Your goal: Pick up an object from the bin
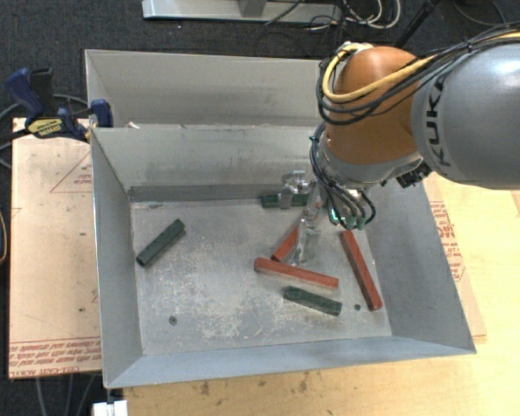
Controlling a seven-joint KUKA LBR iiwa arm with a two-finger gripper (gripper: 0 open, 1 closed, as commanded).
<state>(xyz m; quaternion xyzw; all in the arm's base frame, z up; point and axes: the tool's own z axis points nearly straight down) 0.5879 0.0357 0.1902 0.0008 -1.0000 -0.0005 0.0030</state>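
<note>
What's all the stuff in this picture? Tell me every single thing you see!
red sticks: three, reddish brown; one flat in the middle, one slanted on the right, one short one beside the gripper
dark green sticks: three; one on the left, one near the front, just below the flat red one, one by the back wall
bin: one, grey metal, holds all of these
arm: one, silver, reaching in from the right
orange cover: one, on the wrist, with cables
gripper: one, metal, low over the red sticks
</note>
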